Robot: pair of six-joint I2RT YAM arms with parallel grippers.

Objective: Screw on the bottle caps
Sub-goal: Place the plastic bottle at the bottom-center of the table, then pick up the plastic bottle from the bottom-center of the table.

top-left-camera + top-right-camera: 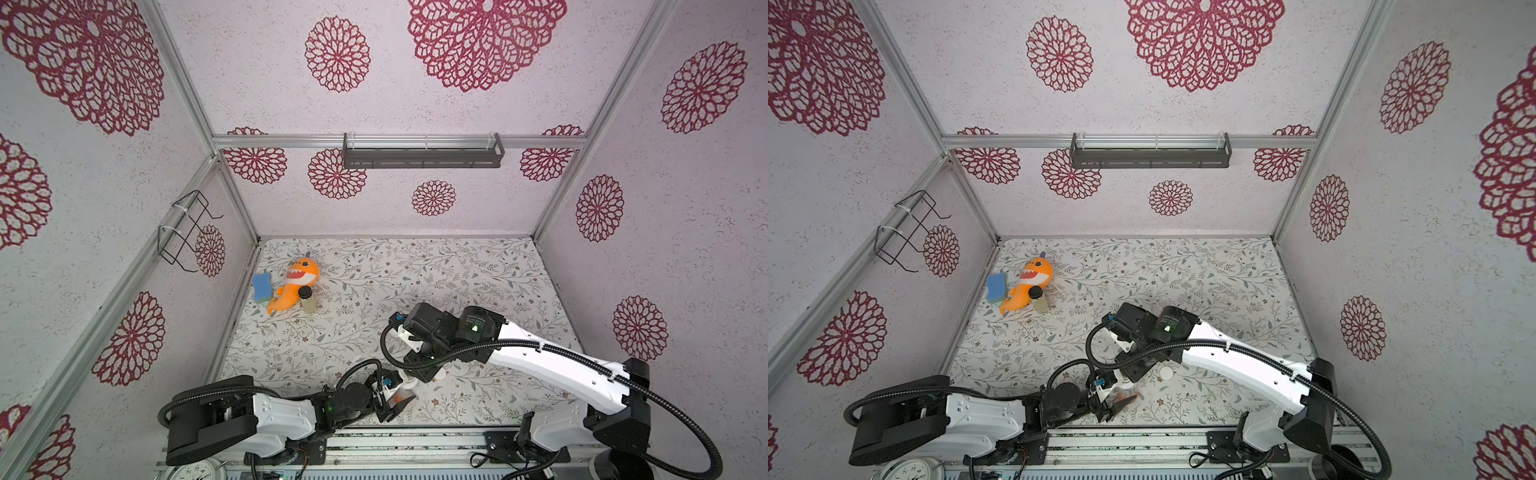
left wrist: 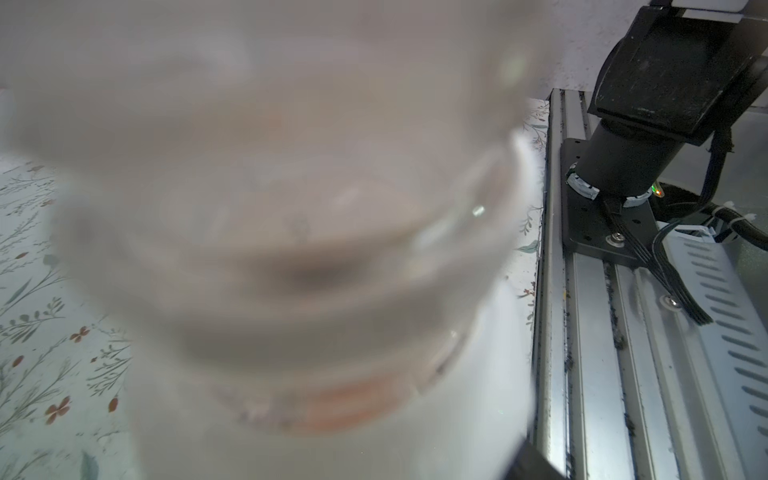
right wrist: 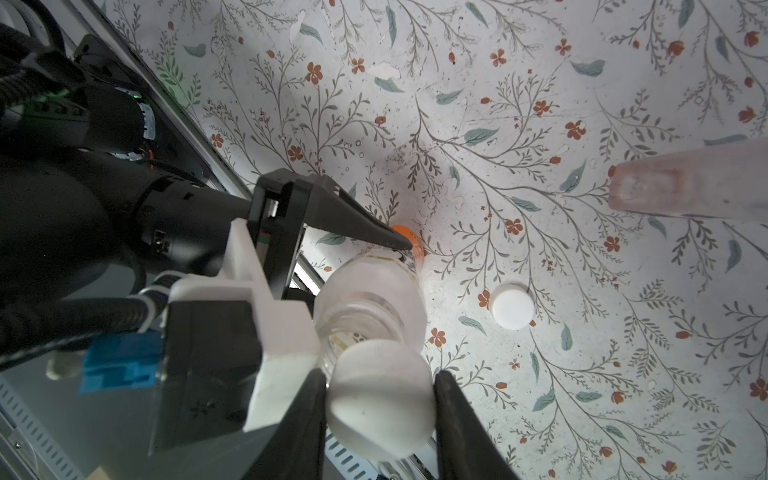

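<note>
One white cap (image 3: pixel 380 407) sits pinched in my right gripper (image 3: pixel 380 376), just at the open mouth of the orange-based bottle (image 3: pixel 374 291). My left gripper (image 1: pixel 398 401) straddles that bottle, though I cannot tell if it clamps. Farther out, a second cap (image 3: pixel 512 306) lies on the table (image 3: pixel 540 124), then the other bottle (image 3: pixel 685 187).
</note>
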